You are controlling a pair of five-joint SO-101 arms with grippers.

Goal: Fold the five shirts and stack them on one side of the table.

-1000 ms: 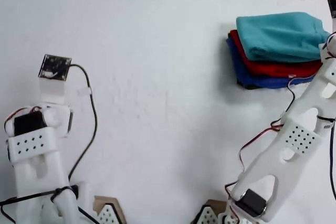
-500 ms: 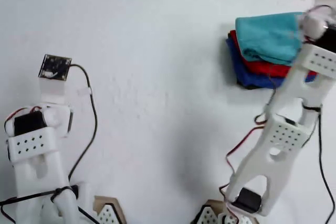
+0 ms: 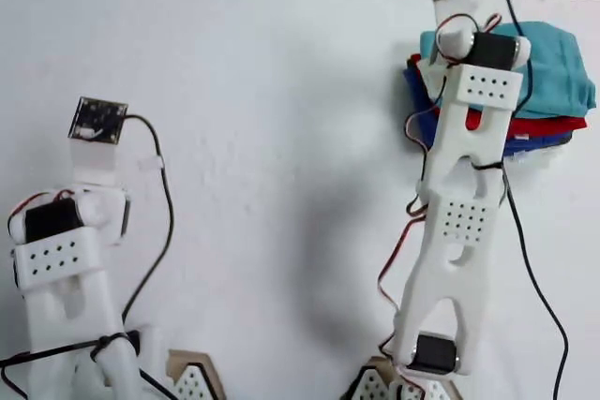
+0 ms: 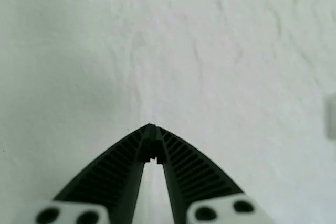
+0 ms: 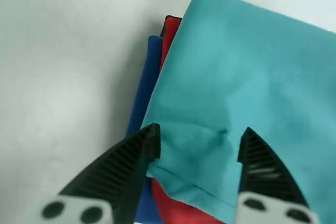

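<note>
shirts (image 3: 555, 125) sit stacked far right on the table (image 3: 281, 91), soft and limp, so i'd nip what looks like the teal shirt's (image 5: 247, 66) hem with my right gripper (image 5: 199, 132), spread wide, left gripper (image 4: 152, 129) closed.

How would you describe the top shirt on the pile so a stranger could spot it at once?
Look to the far right side of the white table, where a stack of folded shirts lies under the right arm. The one you want is the teal shirt on top; the red shirt and the blue shirt lie beneath it.
</note>
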